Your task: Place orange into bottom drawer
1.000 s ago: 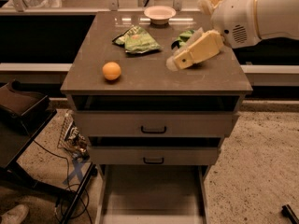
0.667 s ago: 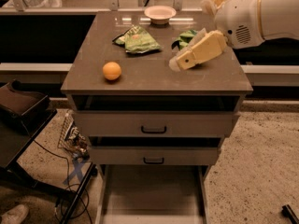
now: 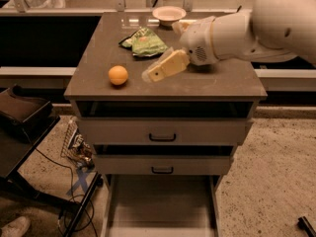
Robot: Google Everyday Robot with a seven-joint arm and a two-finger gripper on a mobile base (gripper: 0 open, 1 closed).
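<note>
We count one orange point(image 3: 118, 75) on the tabletop point(image 3: 222, 78), sitting toward the front left corner, a little in from the front edge and well apart from the drawers below. The one hand point(image 3: 153, 73) hovers over the middle of the tabletop, just to the right of the orange and not touching it, with its pale yellow tip pointing left and slightly down toward the fruit. The hand is spread wide open, and it carries nothing that we can see. The single white arm point(image 3: 247, 28) reaches in from the right edge. Behind the hand lies one green snack bag point(image 3: 144, 42), toward the back left, and one pale bowl point(image 3: 169, 14) stands at the middle of the back edge. Under the tabletop we count three drawers: an upper drawer point(image 3: 207, 131) and a middle drawer point(image 3: 197, 165), each with a flat grey front and one small black handle, and the bottom drawer point(image 3: 160, 201), which is pulled out toward us with its flat floor and two side rails showing.
</note>
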